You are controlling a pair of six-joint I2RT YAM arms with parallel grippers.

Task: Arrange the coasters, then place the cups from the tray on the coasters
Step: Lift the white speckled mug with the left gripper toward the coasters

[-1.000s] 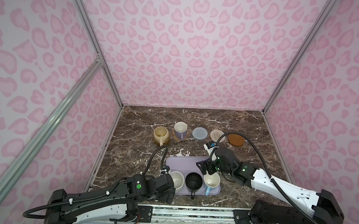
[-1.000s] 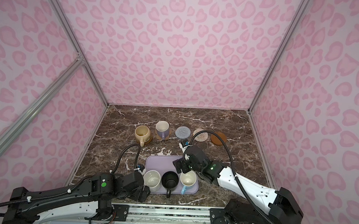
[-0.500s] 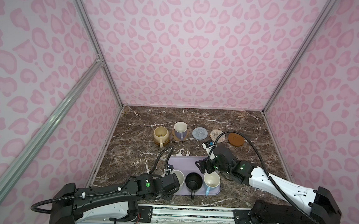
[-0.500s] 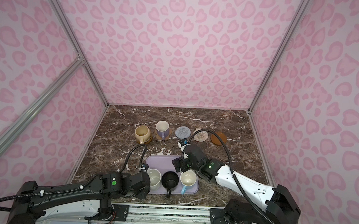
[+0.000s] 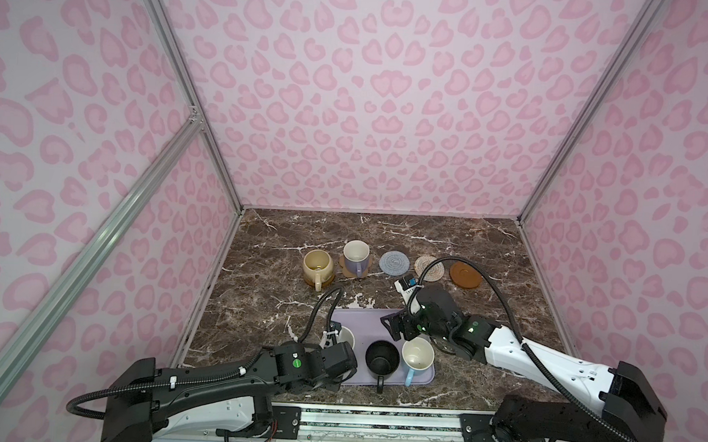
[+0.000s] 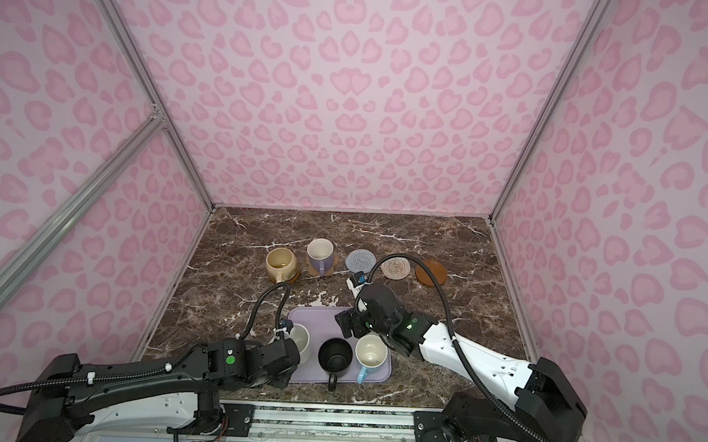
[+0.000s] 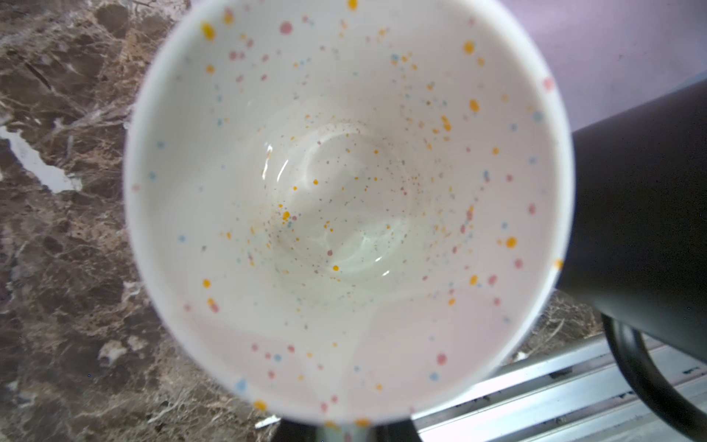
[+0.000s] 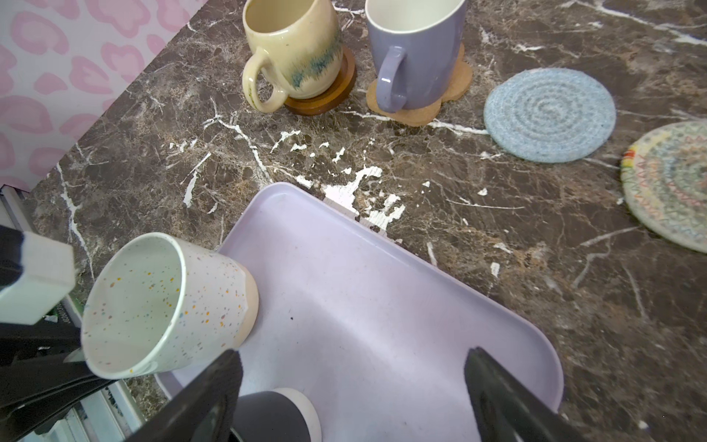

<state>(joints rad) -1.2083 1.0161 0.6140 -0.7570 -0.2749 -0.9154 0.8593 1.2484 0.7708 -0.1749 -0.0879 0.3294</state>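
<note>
My left gripper [image 7: 346, 434] is shut on the handle side of the white speckled cup [image 7: 344, 199], which is at the left end of the lavender tray [image 5: 374, 327]. The same cup [image 8: 160, 306] also shows in the right wrist view. The black cup [image 5: 381, 358] and the light blue cup [image 5: 417, 354] stand on the tray's near side. My right gripper [image 8: 352, 354] hangs open over the tray [image 8: 363, 306], just behind those two cups. Three coasters lie bare: blue-grey [image 5: 394, 262], beige woven [image 5: 429, 268] and brown [image 5: 465, 274].
At the back left, the yellow-beige cup [image 5: 318, 266] sits on a brown coaster and the lavender cup [image 5: 356, 255] on the paw-shaped coaster. Pink patterned walls close in three sides. A metal rail [image 5: 375, 422] runs along the front edge.
My left arm has moved forward to the speckled cup and its gripper has closed on it. The right gripper has stayed open over the tray, hardly moving.
</note>
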